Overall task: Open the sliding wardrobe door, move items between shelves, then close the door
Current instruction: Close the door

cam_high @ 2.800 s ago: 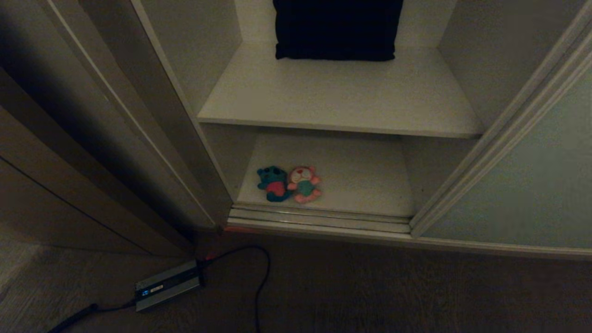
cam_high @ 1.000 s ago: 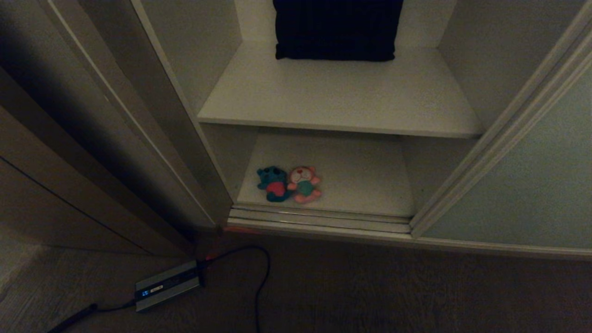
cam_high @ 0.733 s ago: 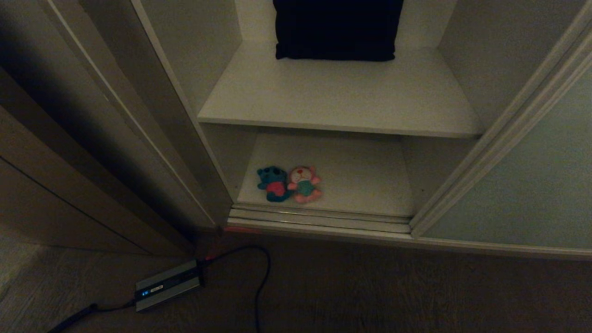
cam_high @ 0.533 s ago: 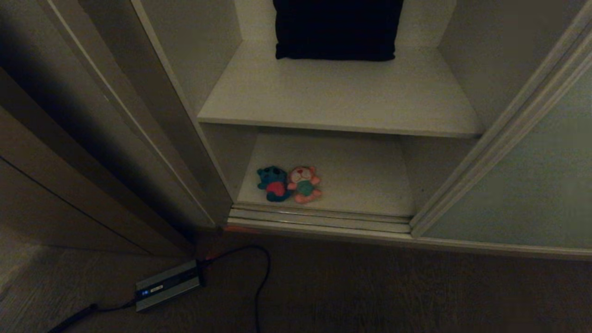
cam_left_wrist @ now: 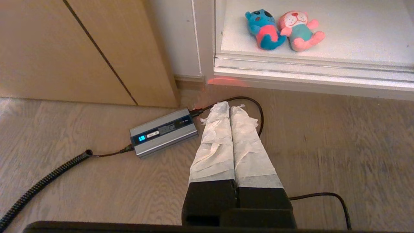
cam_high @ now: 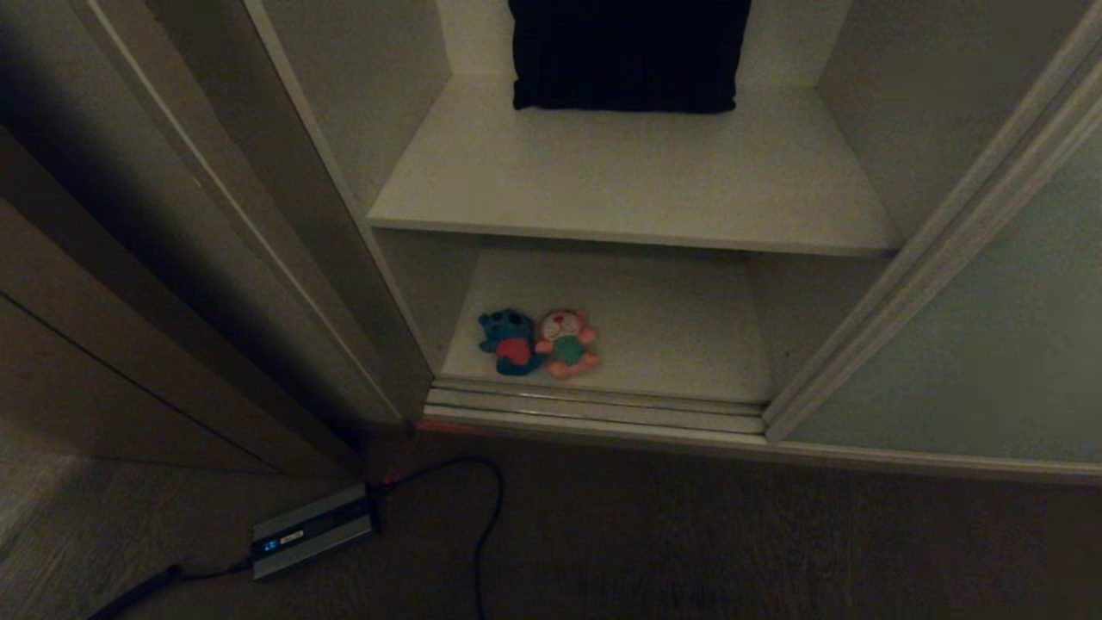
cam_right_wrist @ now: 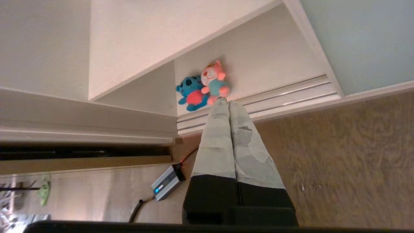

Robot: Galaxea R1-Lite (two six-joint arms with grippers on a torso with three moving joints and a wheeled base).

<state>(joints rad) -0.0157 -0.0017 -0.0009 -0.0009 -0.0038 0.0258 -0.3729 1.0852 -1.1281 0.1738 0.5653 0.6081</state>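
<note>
Toys: we see the small pink plush toy with a white face and teal shirt [cam_high: 566,344] lying touching the teal plush bear in a red shirt [cam_high: 510,342], both on the plain off-white bottom shelf [cam_high: 680,344], near its front edge and left wall.
Door: the pale grey-green sliding wardrobe door [cam_high: 990,344] stands pushed to the right, so the opening is clear.
Upper shelf: the off-white board above [cam_high: 637,172] carries only a dark folded cloth [cam_high: 627,53] at the back.
Right end effector [cam_right_wrist: 225,102]: fingers pressed together, holding nothing, aimed at the pink toy, which lies well beyond its tips.
Left end effector [cam_left_wrist: 230,106]: fingers together, empty, over the wooden floor [cam_left_wrist: 323,145] to the right of a grey power adapter [cam_left_wrist: 163,132].
Nearer arm: we judge the right.
</note>
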